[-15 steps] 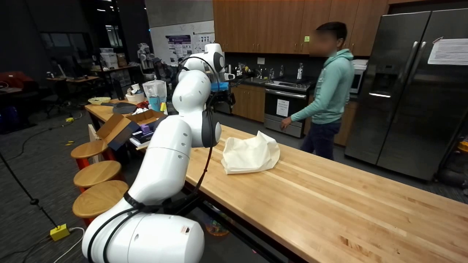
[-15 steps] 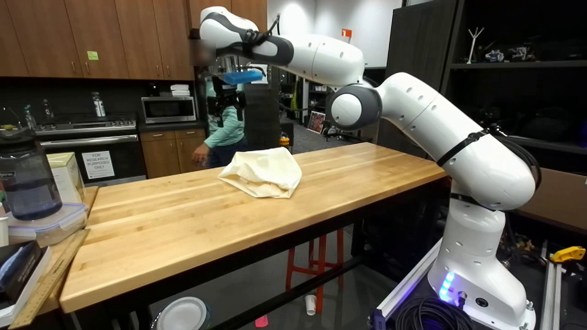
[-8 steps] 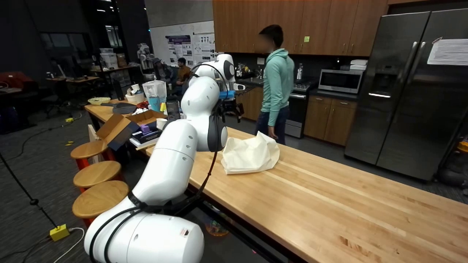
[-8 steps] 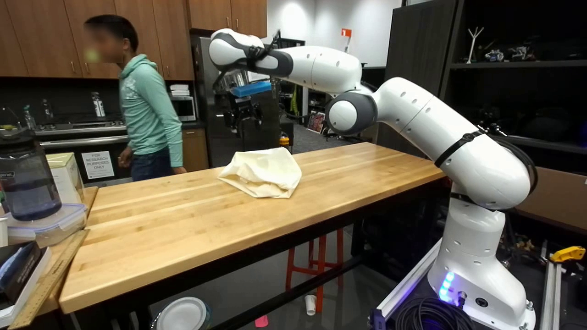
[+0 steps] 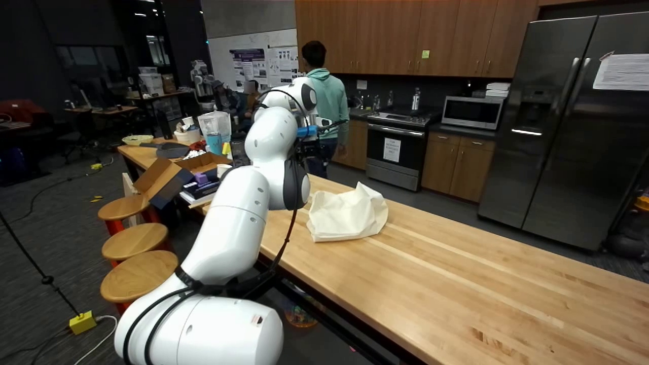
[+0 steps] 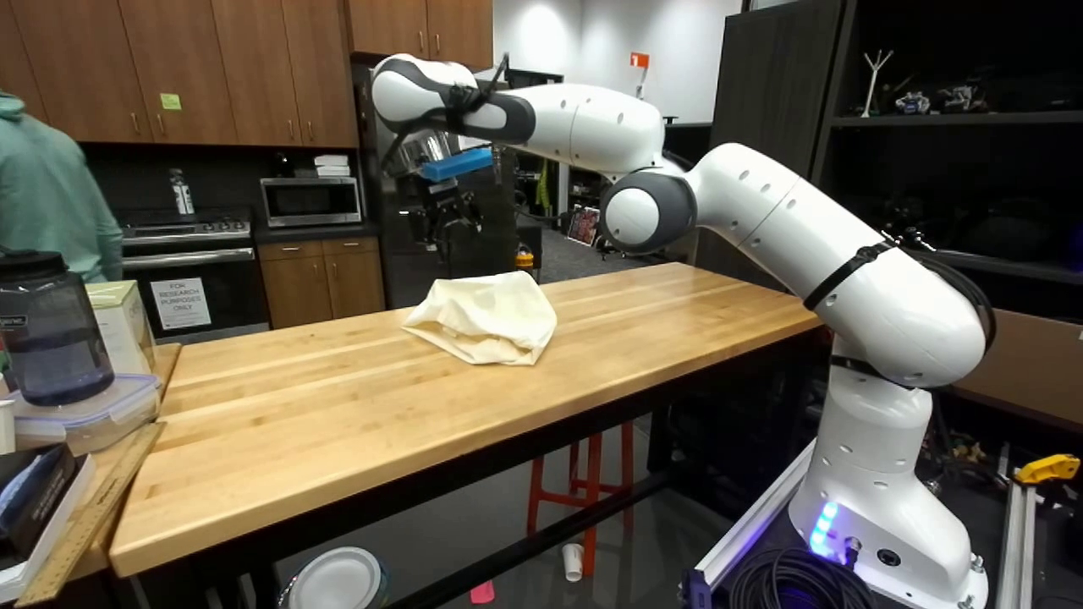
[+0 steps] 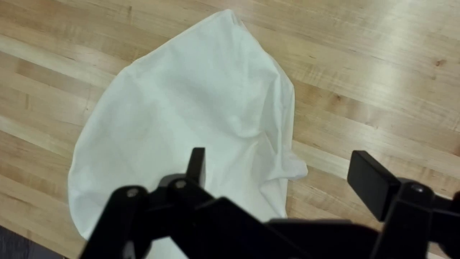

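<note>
Gripper released, jaws spread wide, hanging above the tabletop; nearest thing is a cream cloth, and an exterior view shows a clear gap between the two. Wrist view: one of the fingers stands against the cloth, its partner against the wood just past the cloth's border.

Cloth: rumpled, lying on the tabletop near mid-length, closer to the long edge facing the oven than to the opposite one, well in from both short edges. One part rises to a peak; creases gather on one side. Single sheet or bag: cannot tell.

Arm: reaches across from its base, which stands off the long edge away from the oven. Flat blue piece mounted just above the gripper.

Surroundings: person in teal hoodie beyond the oven-side edge, partly behind the arm in an exterior view. Past one short edge, water jug on a lidded container; wooden ruler lies just beside that edge. Microwave and refrigerator farther out on the oven side. Three wooden stools on the floor, off the side where the base stands.
</note>
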Robot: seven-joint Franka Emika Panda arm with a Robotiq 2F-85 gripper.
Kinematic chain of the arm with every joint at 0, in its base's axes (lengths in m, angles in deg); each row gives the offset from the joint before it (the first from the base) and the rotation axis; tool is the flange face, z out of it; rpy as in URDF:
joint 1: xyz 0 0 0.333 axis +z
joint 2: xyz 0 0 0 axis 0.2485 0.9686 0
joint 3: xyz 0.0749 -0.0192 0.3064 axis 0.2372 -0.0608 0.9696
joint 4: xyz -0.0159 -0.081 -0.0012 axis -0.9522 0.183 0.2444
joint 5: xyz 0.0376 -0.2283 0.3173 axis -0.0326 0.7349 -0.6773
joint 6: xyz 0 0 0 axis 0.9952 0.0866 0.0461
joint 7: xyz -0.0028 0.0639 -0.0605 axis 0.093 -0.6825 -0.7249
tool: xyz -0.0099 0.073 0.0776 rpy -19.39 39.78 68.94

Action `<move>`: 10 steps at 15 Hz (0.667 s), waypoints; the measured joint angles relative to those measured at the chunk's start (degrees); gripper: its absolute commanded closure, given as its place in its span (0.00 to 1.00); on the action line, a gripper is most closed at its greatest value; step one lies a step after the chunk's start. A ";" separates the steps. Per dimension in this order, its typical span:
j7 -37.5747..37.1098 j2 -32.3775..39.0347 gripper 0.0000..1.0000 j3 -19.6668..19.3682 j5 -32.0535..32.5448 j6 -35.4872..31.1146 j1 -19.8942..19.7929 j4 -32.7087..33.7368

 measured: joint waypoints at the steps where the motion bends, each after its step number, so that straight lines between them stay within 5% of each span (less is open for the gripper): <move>1: 0.70 -0.04 0.00 0.00 0.29 0.00 0.46 0.00; 10: 12.05 -0.33 0.00 0.10 4.11 -0.40 5.78 0.06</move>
